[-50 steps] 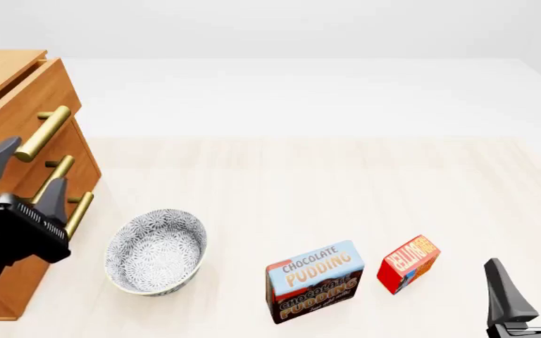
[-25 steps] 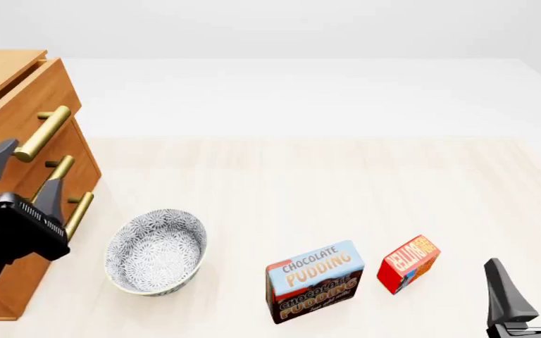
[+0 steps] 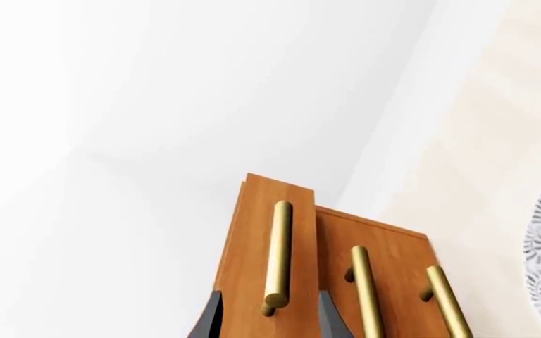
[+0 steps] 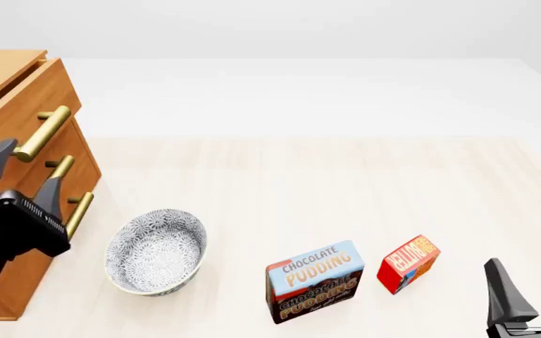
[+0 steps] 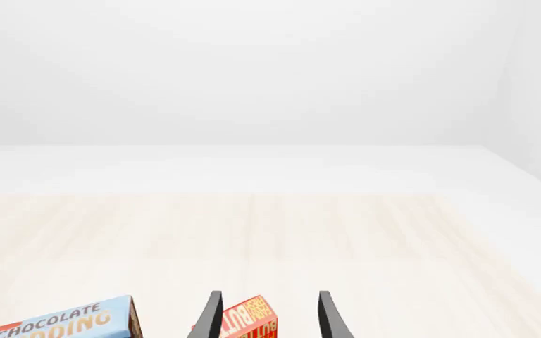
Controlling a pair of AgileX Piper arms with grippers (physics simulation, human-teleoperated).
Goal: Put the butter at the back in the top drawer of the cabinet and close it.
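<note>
The cabinet [image 4: 36, 98] stands at the table's left edge, its top drawer [image 3: 256, 232] carrying a brass bar handle [image 4: 43, 132]. My left gripper [image 4: 25, 176] is open just in front of the drawer fronts, below that handle. In the left wrist view the handle [image 3: 277, 253] runs ahead between the left gripper's [image 3: 270, 320] two fingers. The butter [image 4: 408, 263] lies on the table to the right of the pudding box. My right gripper [image 4: 532, 289] is open, low at the front right, apart from the butter. The right wrist view shows the butter [image 5: 249, 320] ahead between the right gripper's [image 5: 270, 317] fingers.
A patterned grey bowl [image 4: 156, 251] sits near the cabinet's front. The chocolate pudding box [image 4: 314, 280] stands between bowl and butter. Two lower drawers with like handles [image 3: 369, 296] sit under the top one. Pale wooden table [image 4: 327, 183] stretches behind.
My left gripper has shifted slightly left, closer to the cabinet front. The right arm, the boxes and the bowl have not moved.
</note>
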